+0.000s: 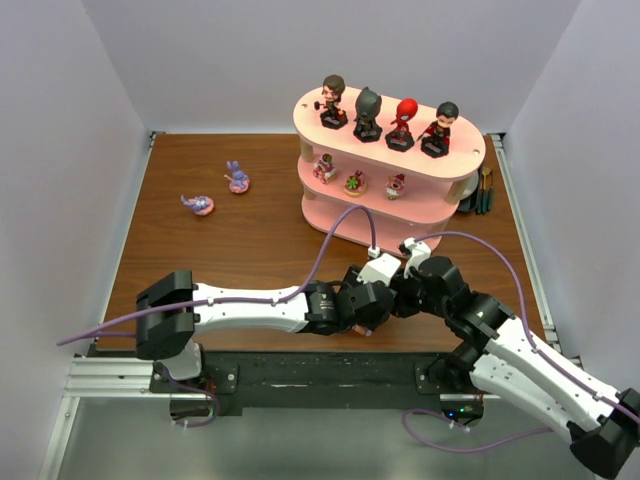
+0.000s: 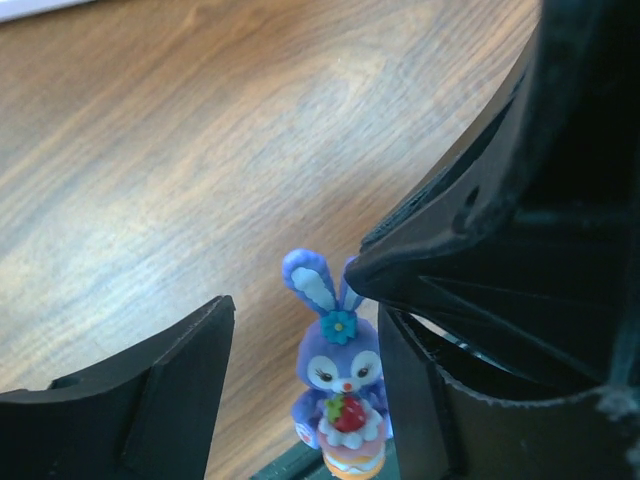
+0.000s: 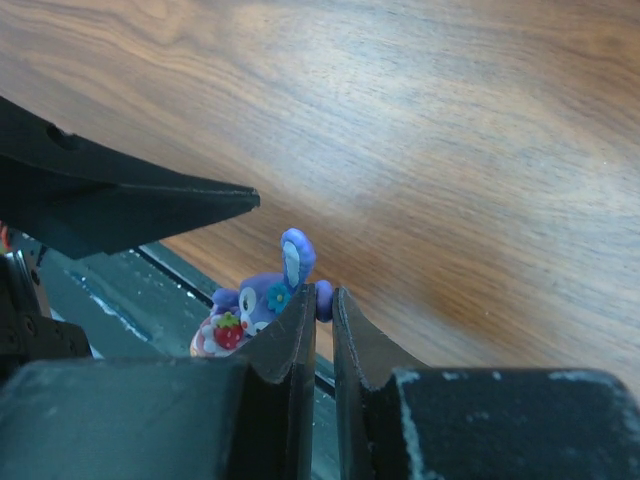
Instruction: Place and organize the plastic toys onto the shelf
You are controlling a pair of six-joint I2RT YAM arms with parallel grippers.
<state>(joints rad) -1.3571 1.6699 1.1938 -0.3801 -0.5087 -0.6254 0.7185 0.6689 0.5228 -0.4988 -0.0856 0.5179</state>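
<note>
Brown wooden table (image 1: pixel 250 250), near edge: a purple-blue long-eared toy (image 2: pixel 340 385) sits between two grippers.
It has white-lined ears, a teal flower on its head and a strawberry-topped cake at its front. The right gripper (image 3: pixel 323 293) pinches one ear, jaws almost together. The left gripper (image 2: pixel 305 312) stands open around the toy, with a clear gap at one finger. From above the arms hide the toy, and the left wrist view cuts off its base.
</note>
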